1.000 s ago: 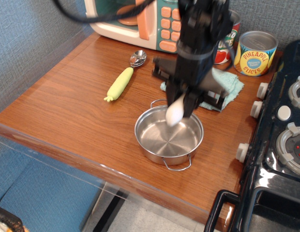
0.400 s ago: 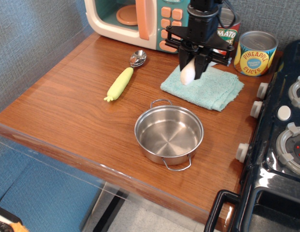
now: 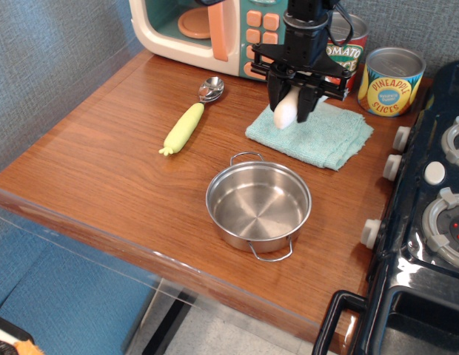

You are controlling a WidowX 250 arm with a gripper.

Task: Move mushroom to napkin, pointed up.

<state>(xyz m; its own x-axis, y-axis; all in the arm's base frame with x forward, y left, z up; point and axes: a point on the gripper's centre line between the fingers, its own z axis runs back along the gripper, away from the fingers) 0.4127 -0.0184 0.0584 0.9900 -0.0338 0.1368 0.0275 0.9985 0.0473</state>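
Presently: mushroom held over the napkin's left end

Item one, the pincer [image 3: 290,103]: black, pointing down from the arm at the back of the wooden counter [image 3: 104,170], its two fingers pinching the mushroom [image 3: 284,115]. Only the creamy-white stem shows, hanging out below the fingers with its rounded end lowest; the cap is hidden up in the grip. The stem end sits over the left part of the napkin [image 3: 322,137]; whether it touches the cloth cannot be told.

Item two, the napkin: light teal, folded, lying flat near the stove [image 3: 429,222].

Item three, a steel pot [image 3: 258,206], in front of the napkin, apart from it.

Item four, a spoon with a yellow-green handle to the left.

Item five, two cans: pineapple [image 3: 392,81], tomato [image 3: 346,52], behind the napkin.
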